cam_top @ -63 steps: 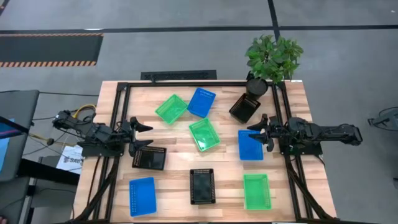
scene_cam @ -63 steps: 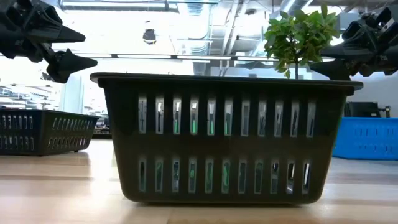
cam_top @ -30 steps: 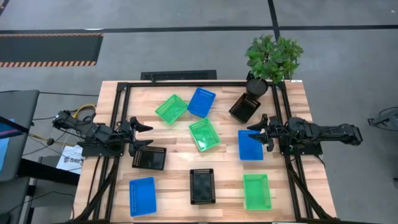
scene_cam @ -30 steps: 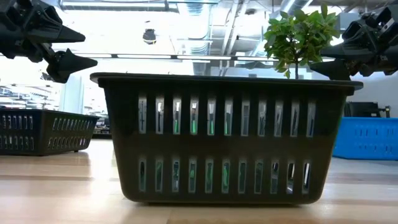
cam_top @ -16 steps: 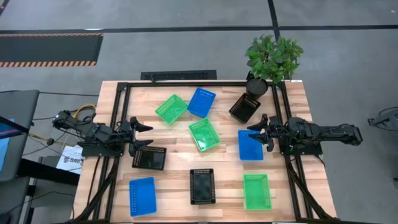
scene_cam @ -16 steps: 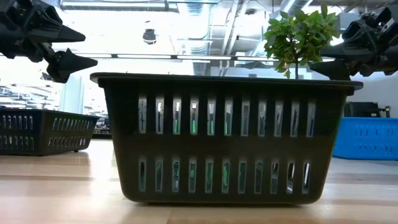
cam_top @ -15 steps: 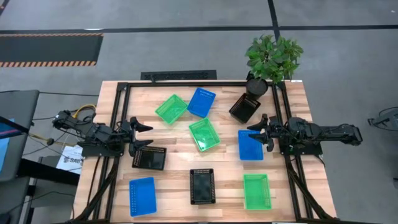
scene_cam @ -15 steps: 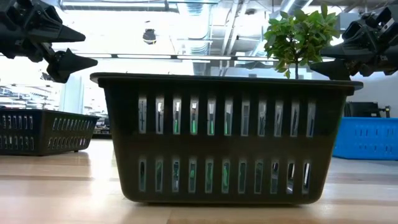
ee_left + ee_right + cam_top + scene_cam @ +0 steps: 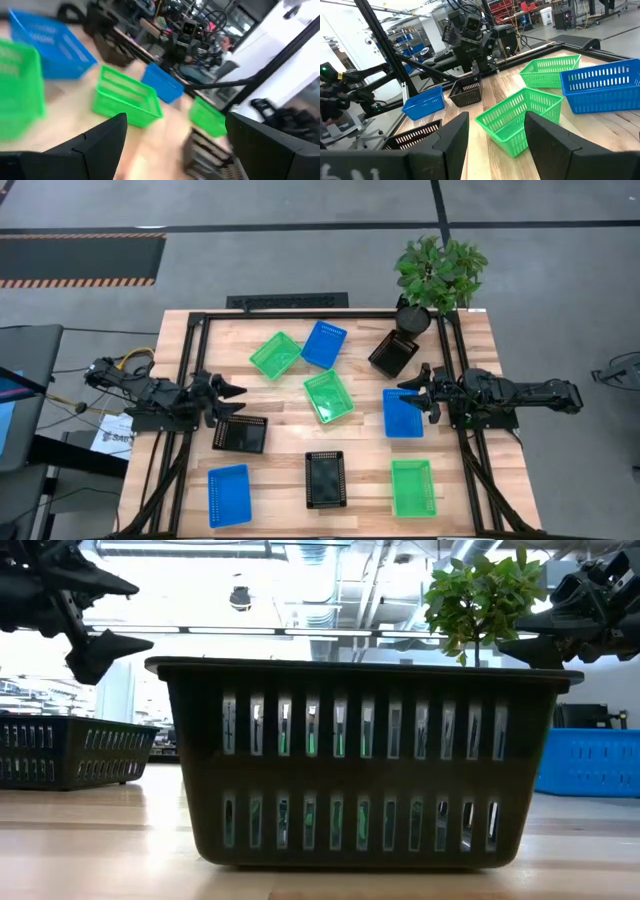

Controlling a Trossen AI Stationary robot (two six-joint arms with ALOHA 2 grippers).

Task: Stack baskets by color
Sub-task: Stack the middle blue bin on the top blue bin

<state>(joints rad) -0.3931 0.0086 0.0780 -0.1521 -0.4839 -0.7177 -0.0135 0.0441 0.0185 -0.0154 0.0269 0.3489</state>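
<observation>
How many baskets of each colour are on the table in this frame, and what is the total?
Green baskets: 3
Blue baskets: 3
Black baskets: 3
Total: 9, none stacked yet.

A light wooden table (image 9: 290,485) stands on a grey floor (image 9: 300,250) crossed by dark lines, with a black mat edged in orange-and-black stripes (image 9: 80,258) at 10 o'clock. A potted green plant (image 9: 438,275) sits at the table's 1 o'clock corner. Bright ceiling lights (image 9: 300,580) fill the workshop behind
</observation>
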